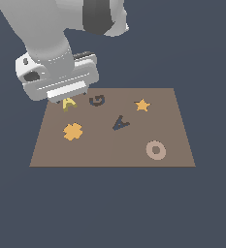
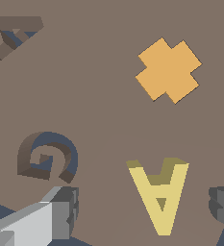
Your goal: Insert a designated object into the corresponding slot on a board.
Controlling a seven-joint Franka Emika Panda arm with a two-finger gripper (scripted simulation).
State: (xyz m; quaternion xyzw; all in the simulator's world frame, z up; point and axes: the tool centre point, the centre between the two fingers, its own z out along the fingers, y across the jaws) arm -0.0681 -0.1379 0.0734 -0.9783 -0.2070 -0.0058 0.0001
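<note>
board (image 1: 112, 145): flat brown rectangle on a dark blue-grey floor, everything sits on it
arm (image 1: 46, 34): big grey-white thing coming in from about 11 o'clock, hanging over the board's far corner
gripper (image 1: 66, 99): right above the yellow A (image 1: 69, 103), fingers mostly hidden by the hand, so can't really say how wide they are
yellow A: only partly visible
G slot (image 1: 97, 100): dark, at 3 o'clock of the yellow A
A slot (image 1: 120, 123): dark, tilted, near board centre
orange star (image 1: 142, 104): 1 o'clock of the A slot
orange clover (image 1: 72, 131): 6 o'clock of the yellow A
ring (image 1: 155, 150): pale, 4 o'clock of the A slot

Flat, even, shadowless simulator light
</note>
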